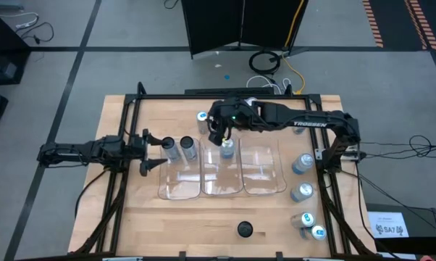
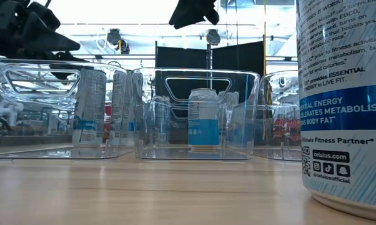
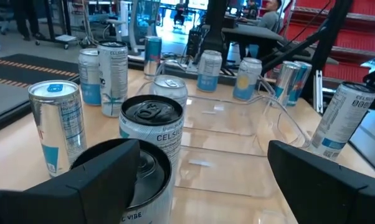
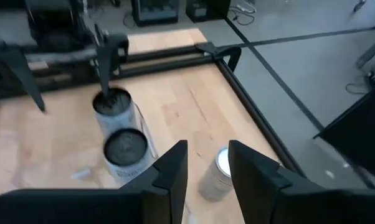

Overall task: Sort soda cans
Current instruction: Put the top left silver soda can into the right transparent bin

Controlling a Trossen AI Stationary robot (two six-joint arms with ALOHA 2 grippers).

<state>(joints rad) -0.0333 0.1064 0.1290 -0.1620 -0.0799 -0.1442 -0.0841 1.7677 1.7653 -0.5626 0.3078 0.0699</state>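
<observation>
Two dark-topped soda cans stand upright in the left clear tray. One silver can stands in the middle tray. My left gripper is open at the left tray's left end, level with the table, its fingers just short of the nearest dark-topped can. My right gripper hangs above the middle tray's far end, slanting down. Its fingers stand nearly together with nothing between them. Past them a silver can stands on the bare table.
The right tray stands beside the other two. Several cans stand along the table's right edge. One can stands at the far side and a dark-topped one near the front edge. A black frame borders the table.
</observation>
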